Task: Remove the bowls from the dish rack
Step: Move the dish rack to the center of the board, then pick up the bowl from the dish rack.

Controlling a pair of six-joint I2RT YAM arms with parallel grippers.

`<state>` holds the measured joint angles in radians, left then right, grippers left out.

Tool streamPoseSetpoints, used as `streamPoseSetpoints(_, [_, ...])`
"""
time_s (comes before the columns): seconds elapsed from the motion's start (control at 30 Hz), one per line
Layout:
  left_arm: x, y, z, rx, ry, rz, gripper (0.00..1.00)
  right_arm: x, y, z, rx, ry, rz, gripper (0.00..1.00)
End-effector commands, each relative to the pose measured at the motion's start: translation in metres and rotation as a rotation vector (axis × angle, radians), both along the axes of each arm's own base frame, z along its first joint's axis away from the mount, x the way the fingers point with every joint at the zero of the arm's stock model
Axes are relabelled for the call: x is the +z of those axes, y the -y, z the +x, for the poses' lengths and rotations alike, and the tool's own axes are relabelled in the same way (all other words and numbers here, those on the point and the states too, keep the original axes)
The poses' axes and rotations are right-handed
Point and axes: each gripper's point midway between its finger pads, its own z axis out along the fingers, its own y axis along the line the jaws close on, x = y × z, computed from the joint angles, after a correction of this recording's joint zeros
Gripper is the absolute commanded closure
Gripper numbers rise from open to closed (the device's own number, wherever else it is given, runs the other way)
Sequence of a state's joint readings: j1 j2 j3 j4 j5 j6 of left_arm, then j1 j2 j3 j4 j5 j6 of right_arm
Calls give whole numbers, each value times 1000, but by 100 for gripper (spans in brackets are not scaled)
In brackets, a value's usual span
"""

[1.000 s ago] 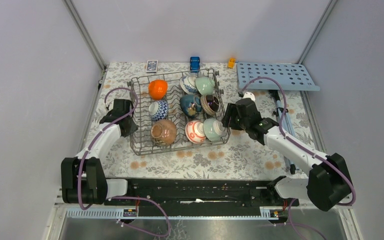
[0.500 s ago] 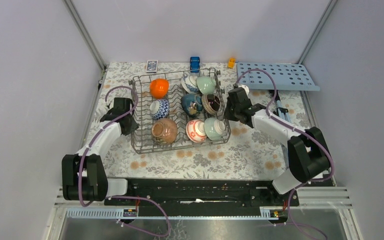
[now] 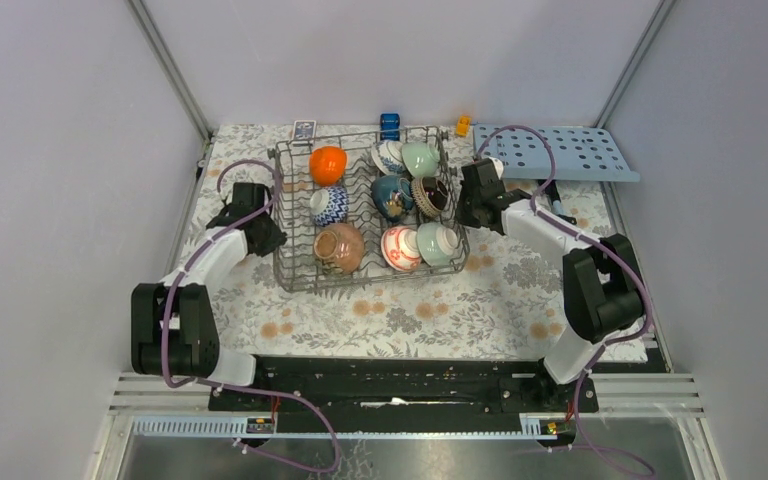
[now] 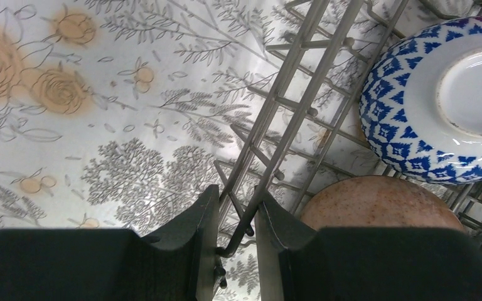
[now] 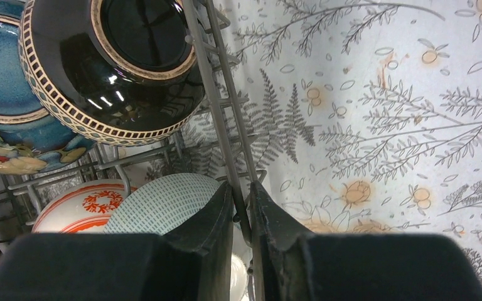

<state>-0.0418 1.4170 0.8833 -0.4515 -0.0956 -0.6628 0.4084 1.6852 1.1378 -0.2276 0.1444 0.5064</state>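
The grey wire dish rack (image 3: 295,268) stands mid-table with several bowls in it: orange (image 3: 327,164), blue-and-white (image 3: 329,204), speckled brown (image 3: 340,247), red-and-white (image 3: 400,248), pale green (image 3: 437,243), dark blue (image 3: 392,193), dark brown (image 3: 430,194), and two at the far end (image 3: 406,157). My left gripper (image 3: 268,237) is shut on the rack's left rim wire (image 4: 270,166). My right gripper (image 3: 463,208) is shut on the rack's right rim wire (image 5: 226,135). The blue-and-white bowl (image 4: 442,94) and the dark brown bowl (image 5: 116,66) show close in the wrist views.
A flat light-blue board with holes (image 3: 552,152) lies at the back right. A card box (image 3: 304,129), a blue toy (image 3: 390,124) and a small orange toy (image 3: 463,125) sit along the back edge. Grey walls close both sides.
The rack with its bowls has shifted toward the back and slightly right, both grippers moving with it. The right arm has folded in closer to the rack.
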Motion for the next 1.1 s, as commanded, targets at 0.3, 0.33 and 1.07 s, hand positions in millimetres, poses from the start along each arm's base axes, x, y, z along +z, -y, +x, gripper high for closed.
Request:
streamPoseSetpoints(0.3, [26, 15, 41, 69, 136, -98, 63, 35, 5, 16, -21, 76, 22, 44])
streamPoseSetpoints(0.33, [30, 13, 39, 73, 144, -93, 52, 40, 5, 14, -15, 86, 29, 38])
streamPoseSetpoints(1.07, [155, 77, -27, -260, 571, -387, 1, 190, -138, -102, 527, 349, 726, 21])
